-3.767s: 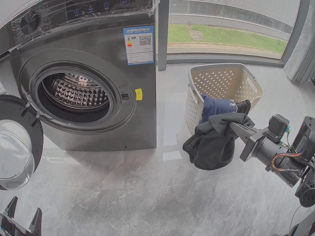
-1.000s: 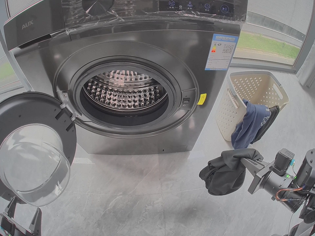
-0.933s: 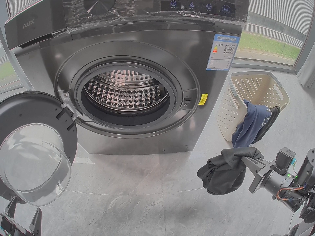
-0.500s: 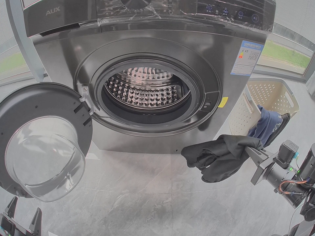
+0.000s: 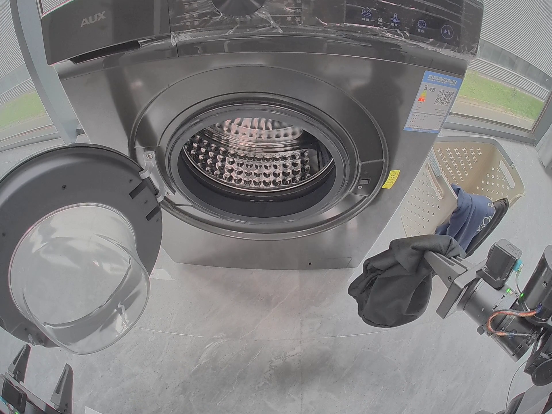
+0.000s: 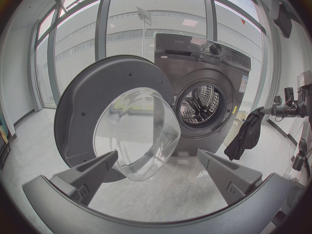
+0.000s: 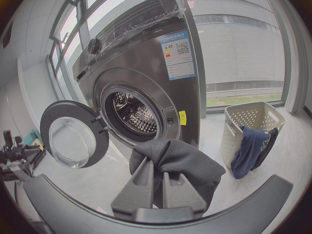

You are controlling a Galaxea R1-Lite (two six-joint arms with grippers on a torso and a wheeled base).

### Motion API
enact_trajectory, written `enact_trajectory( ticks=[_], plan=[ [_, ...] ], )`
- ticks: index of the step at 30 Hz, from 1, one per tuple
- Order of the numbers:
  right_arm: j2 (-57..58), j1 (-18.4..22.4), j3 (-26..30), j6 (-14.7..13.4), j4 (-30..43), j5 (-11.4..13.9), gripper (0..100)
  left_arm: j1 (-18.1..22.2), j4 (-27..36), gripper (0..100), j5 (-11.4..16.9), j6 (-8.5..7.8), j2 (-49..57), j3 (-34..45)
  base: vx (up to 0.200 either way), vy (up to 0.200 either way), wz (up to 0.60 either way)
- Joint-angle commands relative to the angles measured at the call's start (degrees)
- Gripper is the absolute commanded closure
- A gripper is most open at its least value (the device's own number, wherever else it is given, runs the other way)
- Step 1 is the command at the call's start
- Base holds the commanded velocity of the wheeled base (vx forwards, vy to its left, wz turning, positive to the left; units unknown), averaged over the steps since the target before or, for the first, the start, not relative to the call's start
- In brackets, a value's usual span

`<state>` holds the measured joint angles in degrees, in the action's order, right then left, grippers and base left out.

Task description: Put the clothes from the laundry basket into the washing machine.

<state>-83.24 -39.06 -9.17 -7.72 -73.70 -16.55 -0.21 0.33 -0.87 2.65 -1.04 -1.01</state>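
My right claw [image 5: 435, 258] clenched on dark garment [image 5: 394, 288] — midair near laundry basket [image 5: 507, 169], short of washing machine [image 5: 368, 104]. Drum [image 5: 259, 156] looks empty, blue top [image 5: 468, 217] over basket rim — most left imo. Left claw [image 6: 156, 152] released.

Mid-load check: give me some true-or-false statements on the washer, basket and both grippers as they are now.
1. The washing machine door is shut. False: it stands open.
2. The right gripper holds a dark garment. True.
3. Clothes lie in the drum. False: none show in it.
4. A blue garment hangs over the laundry basket rim. True.
5. The left gripper clamps something. False: it is open and empty.
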Motion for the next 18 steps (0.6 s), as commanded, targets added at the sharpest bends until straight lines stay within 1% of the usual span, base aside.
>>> enact_trajectory(
  ticks=[1,2,11,14,18],
  plan=[
    [-0.96,0.12,-0.94,-0.81,-0.04,0.03,100,-0.06,0.02,0,-0.01,-0.01,0.68,0.75,0.0,0.0,0.0],
    [-1.05,0.21,-0.85,-0.72,-0.04,0.03,100,-0.06,0.02,0,-0.01,-0.01,0.68,0.75,0.0,0.0,0.0],
    [-2.63,-0.32,-1.2,-0.37,-0.04,0.21,100,0.03,-0.07,0,-0.01,-0.18,0.68,0.84,0.0,0.2,0.0],
    [-3.77,-0.58,-1.64,-0.46,-0.04,0.3,100,0.12,-0.15,0,-0.01,-0.27,0.77,0.84,0.0,0.0,0.0],
    [-5.36,-0.67,-2.35,-0.81,-0.12,1.17,100,0.03,-0.24,0,0.07,-0.71,0.77,0.92,0.0,0.0,0.0]
  ],
)
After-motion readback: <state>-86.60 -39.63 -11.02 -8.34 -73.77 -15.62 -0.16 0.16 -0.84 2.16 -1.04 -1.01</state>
